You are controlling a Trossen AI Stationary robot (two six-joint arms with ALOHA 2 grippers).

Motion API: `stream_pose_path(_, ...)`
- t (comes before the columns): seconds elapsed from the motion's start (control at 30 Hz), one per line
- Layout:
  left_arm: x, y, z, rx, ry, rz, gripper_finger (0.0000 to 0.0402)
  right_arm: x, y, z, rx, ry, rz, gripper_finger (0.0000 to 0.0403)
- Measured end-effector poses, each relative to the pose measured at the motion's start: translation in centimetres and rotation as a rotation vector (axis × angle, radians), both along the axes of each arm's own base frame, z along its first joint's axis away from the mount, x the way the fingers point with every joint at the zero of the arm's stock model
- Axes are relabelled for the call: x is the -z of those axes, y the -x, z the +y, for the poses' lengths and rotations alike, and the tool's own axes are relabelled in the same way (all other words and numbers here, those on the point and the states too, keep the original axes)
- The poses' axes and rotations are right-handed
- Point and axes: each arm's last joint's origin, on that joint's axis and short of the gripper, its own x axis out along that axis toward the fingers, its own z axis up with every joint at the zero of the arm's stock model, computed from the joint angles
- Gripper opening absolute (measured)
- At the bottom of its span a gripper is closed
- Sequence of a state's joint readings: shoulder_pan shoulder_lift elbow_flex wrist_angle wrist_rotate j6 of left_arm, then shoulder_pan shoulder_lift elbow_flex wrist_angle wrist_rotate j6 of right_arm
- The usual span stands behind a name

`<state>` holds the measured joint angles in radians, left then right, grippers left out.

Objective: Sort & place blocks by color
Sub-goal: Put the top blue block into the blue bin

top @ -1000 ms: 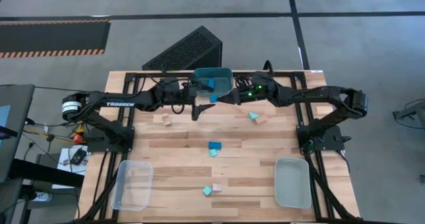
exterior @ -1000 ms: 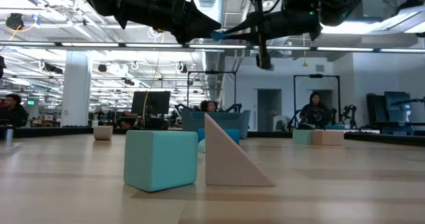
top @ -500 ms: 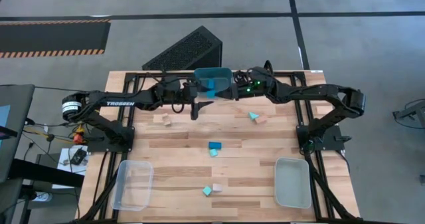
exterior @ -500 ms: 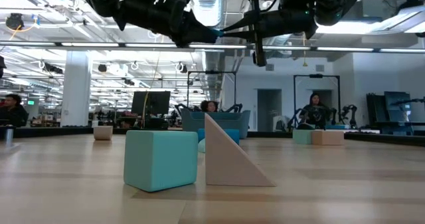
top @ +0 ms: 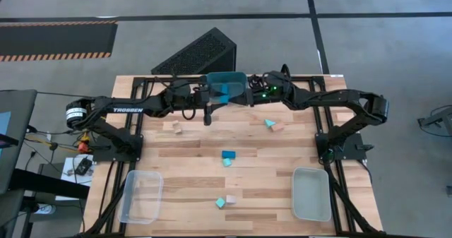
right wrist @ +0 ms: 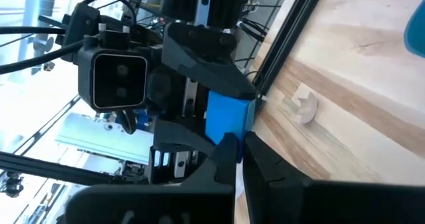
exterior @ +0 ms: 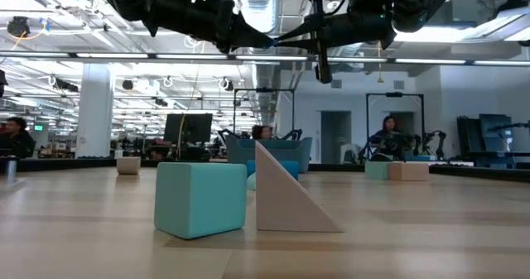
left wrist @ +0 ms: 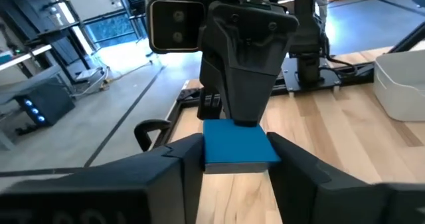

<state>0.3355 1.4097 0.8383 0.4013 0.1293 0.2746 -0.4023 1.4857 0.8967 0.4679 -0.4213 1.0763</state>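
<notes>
A small blue block (left wrist: 239,144) hangs high above the table's far middle, just on the near side of the teal bin (top: 227,77). Both grippers meet at it. My left gripper (left wrist: 236,159) comes from the table's left and is shut on it. My right gripper (right wrist: 237,151) comes from the right and is shut on its opposite end. In the low view the block (exterior: 269,41) shows as a blue tip between the two dark grippers. Other blocks lie on the table: a tan one (top: 174,128), a teal and tan pair (top: 272,125), a blue and teal pair (top: 227,157), and a teal cube beside a tan wedge (top: 226,200). My left gripper pinches the blue block by two opposite sides (left wrist: 207,147) between its two fingers, coming level from the table's left. The block is lifted clear of the table. My right gripper holds the block's far end (right wrist: 226,132) between its shut fingertips, coming level from the table's right. Its own fingers hide the exact place of contact.
A clear bin (top: 141,195) stands at the near left and a pale bin (top: 311,193) at the near right. In the low view the teal cube (exterior: 200,199) and tan wedge (exterior: 290,192) stand close to the camera. People sit in the room beyond.
My left gripper has shut its fingers onto the blue block. My right gripper has carried the block a little toward the left gripper and the far edge, then kept still. The block stays high above the table.
</notes>
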Motion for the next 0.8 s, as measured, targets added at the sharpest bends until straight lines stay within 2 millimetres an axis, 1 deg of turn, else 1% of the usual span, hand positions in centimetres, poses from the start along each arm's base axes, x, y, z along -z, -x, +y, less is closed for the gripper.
stream_pose_path(0.07,0.0,0.0,0.1,-0.020,0.007,-0.005,0.0109,0.0,0.0,0.0,0.001,0.001,-0.003,0.0020)
stream_pose_path(0.2,0.0,0.3,0.8,-0.081,0.036,-0.008,0.0109,0.0,0.2,-0.6,0.027,0.007,-0.001,0.0030)
stream_pose_path(0.3,0.4,0.9,2.4,-0.235,0.032,0.012,0.0123,0.4,0.8,-1.8,0.072,0.055,0.048,0.0052)
stream_pose_path(0.37,1.3,1.1,4.1,-0.341,0.048,0.031,0.0131,1.2,1.4,-2.6,0.136,0.043,0.130,0.0065)
stream_pose_path(0.47,4.3,1.3,7.5,-0.417,0.185,0.079,0.0130,2.0,2.0,-3.4,0.194,0.023,0.215,0.0079)
stream_pose_path(0.53,6.4,1.2,9.3,-0.437,0.305,0.116,0.0122,2.4,2.1,-3.3,0.190,0.023,0.256,0.0085)
stream_pose_path(0.6,7.8,0.8,10.7,-0.463,0.384,0.153,0.0115,2.7,2.0,-2.9,0.171,0.026,0.284,0.0087)
stream_pose_path(0.7,8.4,-0.2,11.7,-0.484,0.419,0.246,0.0113,2.6,1.9,-2.2,0.148,0.032,0.295,0.0087)
stream_pose_path(0.8,8.4,-1.6,12.4,-0.509,0.370,0.366,0.0125,2.6,1.7,-1.7,0.148,0.042,0.304,0.0087)
